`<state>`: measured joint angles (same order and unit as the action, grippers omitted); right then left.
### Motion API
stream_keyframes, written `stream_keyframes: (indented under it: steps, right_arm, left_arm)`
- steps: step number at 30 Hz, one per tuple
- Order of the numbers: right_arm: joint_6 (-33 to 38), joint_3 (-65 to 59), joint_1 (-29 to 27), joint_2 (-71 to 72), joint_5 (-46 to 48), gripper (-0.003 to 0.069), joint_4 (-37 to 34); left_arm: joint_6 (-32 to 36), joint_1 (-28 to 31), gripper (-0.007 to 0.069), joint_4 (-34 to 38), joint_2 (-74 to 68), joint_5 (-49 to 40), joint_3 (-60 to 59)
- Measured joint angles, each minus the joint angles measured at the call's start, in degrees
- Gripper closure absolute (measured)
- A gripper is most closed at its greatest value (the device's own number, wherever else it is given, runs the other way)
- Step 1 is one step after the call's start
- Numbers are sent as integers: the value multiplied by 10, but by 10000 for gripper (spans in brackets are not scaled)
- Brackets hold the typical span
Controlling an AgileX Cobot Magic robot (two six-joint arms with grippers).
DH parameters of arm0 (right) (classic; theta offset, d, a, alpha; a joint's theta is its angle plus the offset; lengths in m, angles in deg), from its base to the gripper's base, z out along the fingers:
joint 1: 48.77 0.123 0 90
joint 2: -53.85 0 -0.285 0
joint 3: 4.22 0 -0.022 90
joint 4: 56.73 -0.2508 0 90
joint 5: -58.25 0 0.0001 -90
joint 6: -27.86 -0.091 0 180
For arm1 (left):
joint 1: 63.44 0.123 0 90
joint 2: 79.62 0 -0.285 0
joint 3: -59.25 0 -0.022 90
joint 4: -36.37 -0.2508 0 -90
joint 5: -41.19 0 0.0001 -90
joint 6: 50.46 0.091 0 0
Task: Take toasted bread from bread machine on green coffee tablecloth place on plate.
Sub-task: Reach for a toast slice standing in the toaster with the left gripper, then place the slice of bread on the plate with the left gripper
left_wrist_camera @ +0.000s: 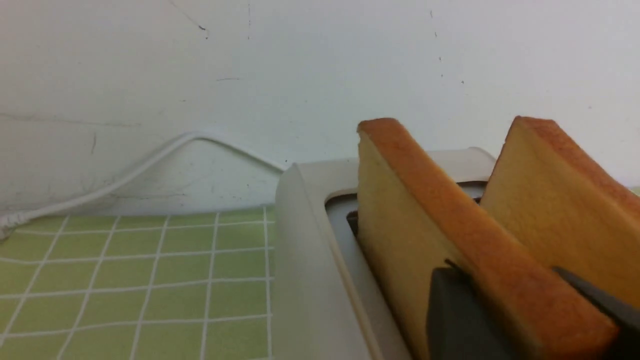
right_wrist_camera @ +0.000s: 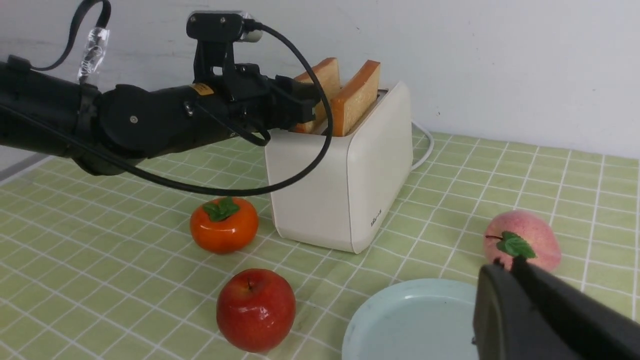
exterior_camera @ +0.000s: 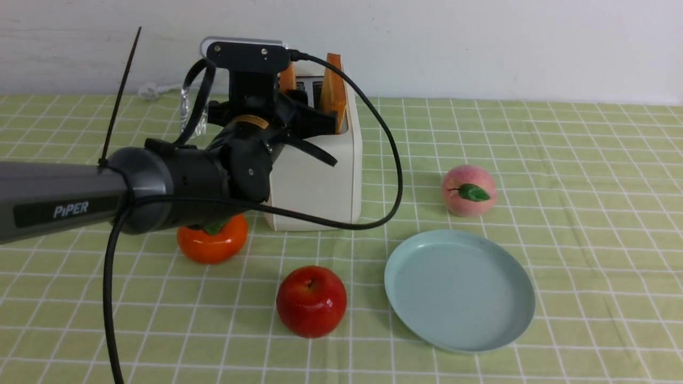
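Observation:
The cream-white bread machine (exterior_camera: 315,181) stands on the green coffee tablecloth (exterior_camera: 587,160) at the back. Two slices of toasted bread stand up out of its slots. My left gripper (exterior_camera: 312,114) reaches over the toaster's top. In the left wrist view the left gripper (left_wrist_camera: 502,272) has one dark finger (left_wrist_camera: 460,315) on each side of the nearer slice (left_wrist_camera: 415,210), pressed against it. The slice still sits in its slot. The other slice (left_wrist_camera: 550,200) stands free. The pale blue-green plate (exterior_camera: 459,290) lies empty at the front right. My right gripper (right_wrist_camera: 505,261) hovers shut away from the plate.
An orange persimmon (exterior_camera: 213,242) lies in front of the toaster to its left, partly under my left arm. A red apple (exterior_camera: 311,301) lies left of the plate. A pink peach (exterior_camera: 468,190) lies behind the plate. A white cord (left_wrist_camera: 125,175) runs along the wall.

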<state>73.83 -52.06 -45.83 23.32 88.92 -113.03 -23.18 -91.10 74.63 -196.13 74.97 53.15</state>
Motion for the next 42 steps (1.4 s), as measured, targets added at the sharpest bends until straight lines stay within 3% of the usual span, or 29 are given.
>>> stream_keyframes:
  steps: [3, 9, 14, 17, 21, 22, 24, 27, 35, 42]
  right_arm:
    - [0, 0, 0, 0, 0, 636, 0]
    - [0, 0, 0, 0, -1, 634, -1]
    - [0, 0, 0, 0, -2, 631, -1]
    - [0, 0, 0, 0, -2, 630, -1]
    - [0, 0, 0, 0, -7, 628, -3]
    - [0, 0, 0, 0, -7, 628, -3]
    - [0, 0, 0, 0, -3, 629, -4]
    - [0, 2, 0, 0, 21, 627, -4]
    - [-3, 6, 0, 0, 86, 627, 11]
    - [-81, 6, 0, 16, 127, 627, 112]
  left_arm:
    - [1, 0, 546, 7, 0, 6, 0]
    - [3, 0, 545, 7, 22, 10, 0]
    - [4, 0, 545, 7, 120, 9, 0]
    - [-5, 0, 545, 7, 180, -42, 0]
    - [-71, 0, 545, 0, 261, -277, 3]
    - [-74, 0, 545, -1, 261, -289, 3]
    - [-106, -8, 545, -4, 265, -434, 3]
    - [-109, -39, 545, -2, 238, -522, 3]
    - [-7, -153, 545, 80, 139, -477, 5]
    - [26, -165, 545, 138, 26, -483, 80]
